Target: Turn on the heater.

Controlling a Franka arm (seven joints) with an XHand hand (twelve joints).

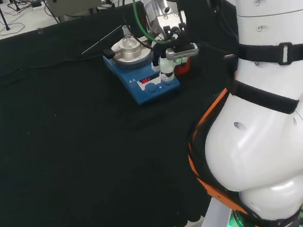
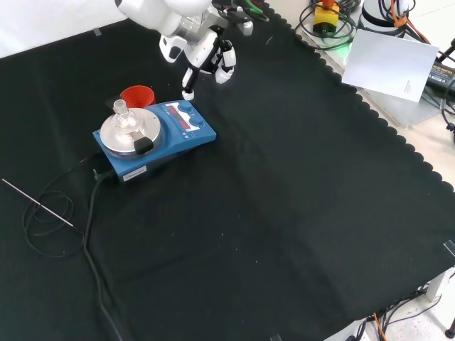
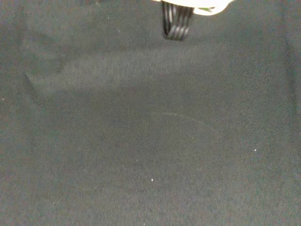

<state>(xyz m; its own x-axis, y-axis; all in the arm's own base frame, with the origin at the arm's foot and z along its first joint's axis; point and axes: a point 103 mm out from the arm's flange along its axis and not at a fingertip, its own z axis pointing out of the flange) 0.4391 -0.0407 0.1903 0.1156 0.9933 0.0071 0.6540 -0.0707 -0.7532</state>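
Note:
The blue heater [image 1: 143,84] [image 2: 174,135] stands on the black cloth, with a round silver plate [image 2: 126,133] and a small clear glass flask [image 1: 127,41] [image 2: 121,112] on top. Its front panel shows a red lit display [image 1: 148,79]. My hand [image 1: 169,49] [image 2: 207,51] hovers at the heater's knob end. One straight finger [image 1: 165,70] [image 2: 188,87] points down at the blue knob [image 2: 185,106]; I cannot tell whether it touches. The other fingers are bent and hold nothing. In the wrist view, black cloth lies under a white part of the hand [image 3: 197,4].
A red ribbed cup [image 2: 137,95] [image 1: 185,65] sits beside the heater, close to the hand. The heater's black cable [image 2: 85,220] loops across the cloth next to a thin metal rod [image 2: 35,202]. White paper [image 2: 391,64] lies beyond the cloth's scalloped edge.

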